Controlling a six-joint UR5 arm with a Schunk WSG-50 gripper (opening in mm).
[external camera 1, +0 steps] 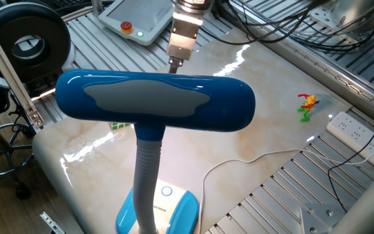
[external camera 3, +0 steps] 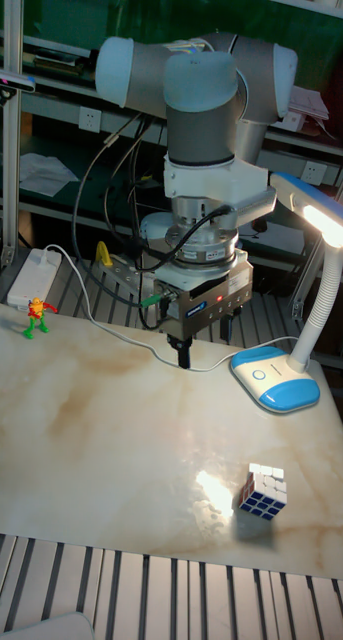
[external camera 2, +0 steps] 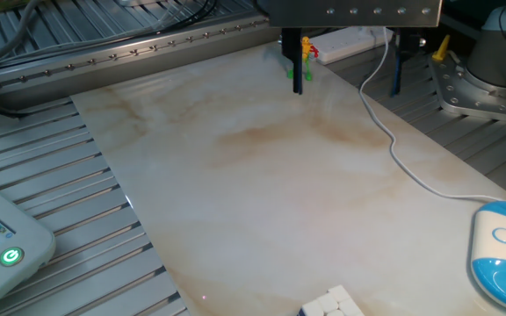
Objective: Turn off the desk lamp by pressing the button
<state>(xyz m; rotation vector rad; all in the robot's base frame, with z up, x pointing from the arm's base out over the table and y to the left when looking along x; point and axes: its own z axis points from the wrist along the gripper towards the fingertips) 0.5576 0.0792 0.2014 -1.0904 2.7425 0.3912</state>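
Observation:
The desk lamp [external camera 1: 154, 101] fills the front of one fixed view, its blue head on a white ribbed neck above the blue-and-white base [external camera 1: 186, 211]. The button [external camera 1: 166, 191] sits on the base top, also visible as the button [external camera 2: 504, 235] and the button [external camera 3: 259, 376]. In the tall view the lamp head [external camera 3: 316, 215] glows and throws a bright patch on the table. My gripper [external camera 2: 347, 77] hangs above the far part of the marble table, fingers wide apart and holding nothing. It is well away from the base [external camera 2: 502, 254]. The gripper [external camera 3: 201, 345] stands left of the base [external camera 3: 276, 380].
A small toy figure [external camera 1: 308, 106] and a power strip [external camera 1: 356, 130] lie at the table's far side. A Rubik's cube [external camera 3: 263, 490] sits near the front edge. The lamp's white cable [external camera 2: 411, 171] runs across the table. A grey controller [external camera 1: 138, 19] with a red button lies off the table.

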